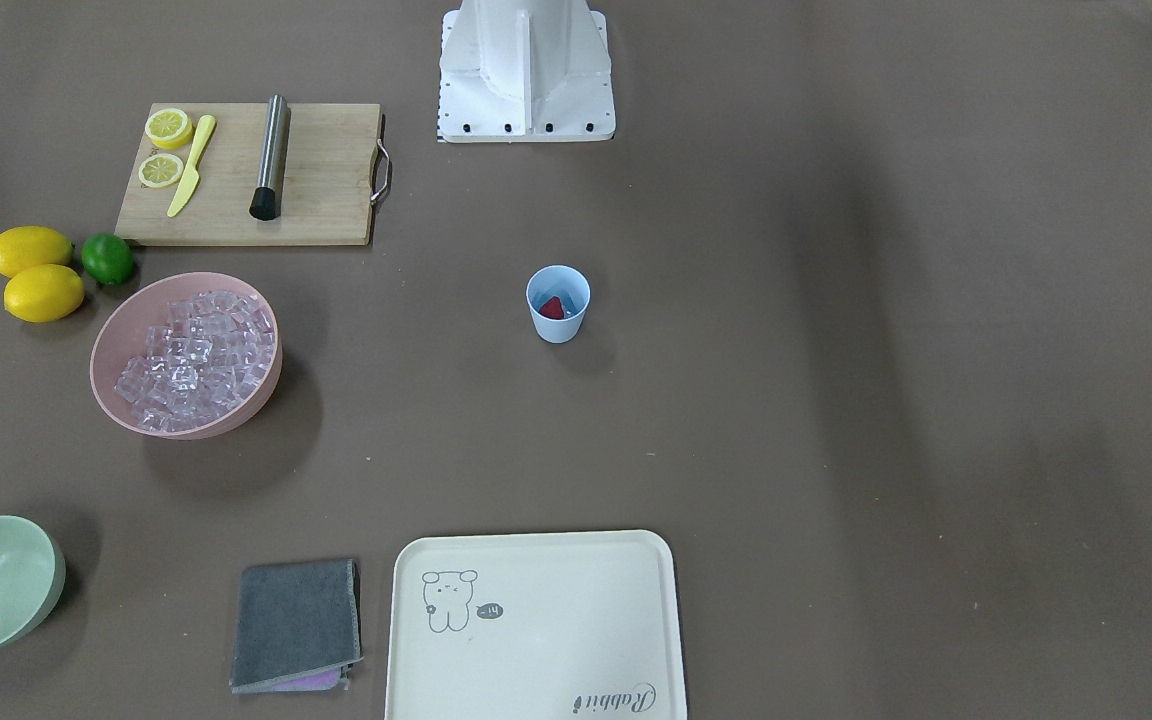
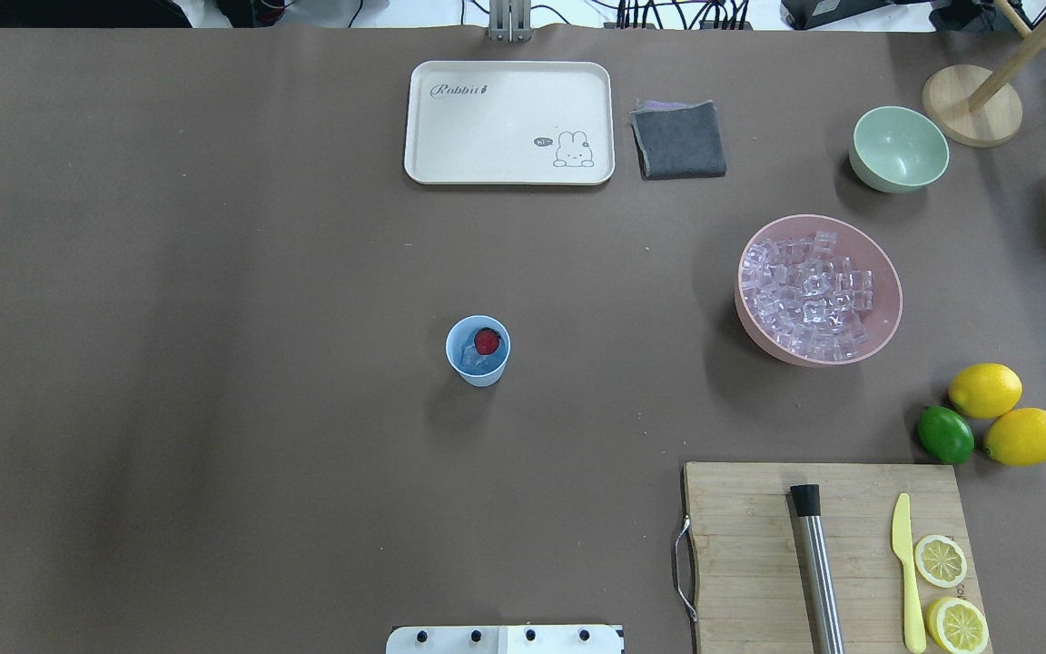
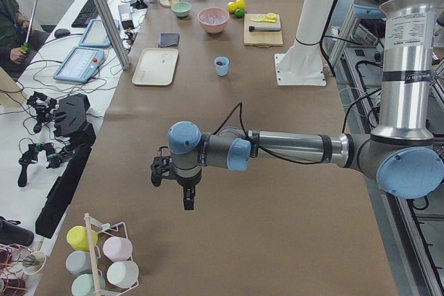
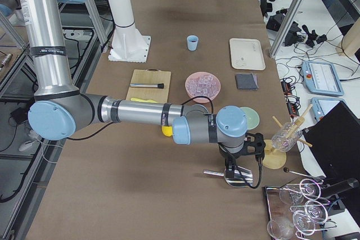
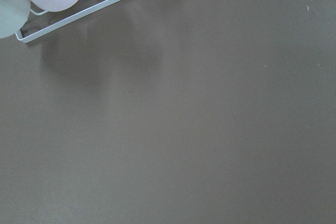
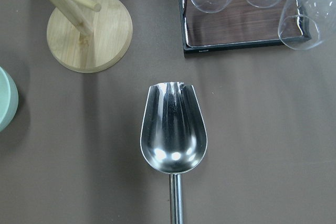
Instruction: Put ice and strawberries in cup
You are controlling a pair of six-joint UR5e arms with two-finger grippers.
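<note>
Nearest the robot, on its right, a board carries a steel rod, a yellow knife and two lemon slices. Just past it, two lemons and a lime huddle together. The cup stands upright mid-table, well apart from everything else. The strawberry lies inside it on a few cubes of ice. The rest of the ice fills a pink bowl farther out on the right, beyond the lemons. Farther still sits a green bowl. Along the far edge a grey cloth lies just beside a cream tray.

The grippers are out at the table's two ends. The left gripper hangs above bare table near a rack of pastel cups; I cannot tell whether its fingers are apart or together. The right gripper hangs over a steel scoop that lies near a wooden stand and a dark tray of glasses. I cannot tell whether it grips the scoop.
</note>
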